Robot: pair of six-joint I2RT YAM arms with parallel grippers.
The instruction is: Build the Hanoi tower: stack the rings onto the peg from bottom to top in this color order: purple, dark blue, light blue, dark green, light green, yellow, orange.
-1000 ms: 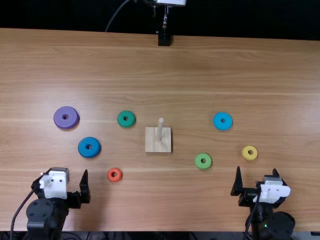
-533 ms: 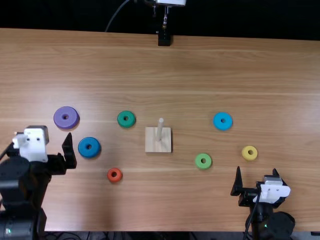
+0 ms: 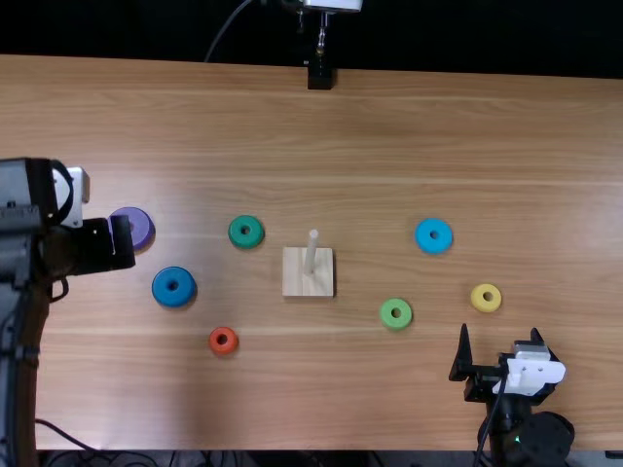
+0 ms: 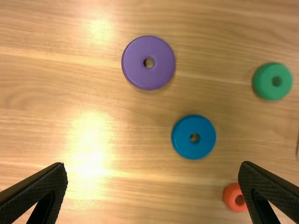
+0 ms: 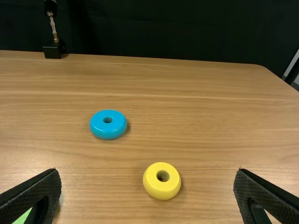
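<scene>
Top view: purple ring (image 3: pixel 144 232) flat on the table (image 3: pixel 321 136), its rim partly covered by the left end effector (image 3: pixel 122 243). Dark blue ring (image 3: pixel 165 290) near that end effector, to its right and nearer the near edge. Orange ring (image 3: pixel 230 344) farther off the same way. Dark green ring (image 3: pixel 238 233) well to its right. Peg (image 3: pixel 311 251) upright on a pale square base (image 3: pixel 308 292), between the two end effectors, left of the right end effector (image 3: pixel 500 334) and farther out. Yellow ring (image 3: pixel 479 300) just beyond the right one; light green ring (image 3: pixel 389 315) to its left; light blue ring (image 3: pixel 426 237) farther out, beyond and left.

Left wrist view: left end effector (image 4: pixel 153 164) spread wide, space between its fingers. Purple ring whole here, wood grain through its hole; orange ring partly behind one finger.

Right wrist view: right end effector (image 5: pixel 147 171) also spread. Yellow ring seen with its rounded side, light blue ring beyond. A light green sliver behind one finger. Table's far corner rounded, dark cloth (image 5: pixel 177 28) behind. Black mount (image 5: pixel 52 50) at the far edge, well out from this end effector.
</scene>
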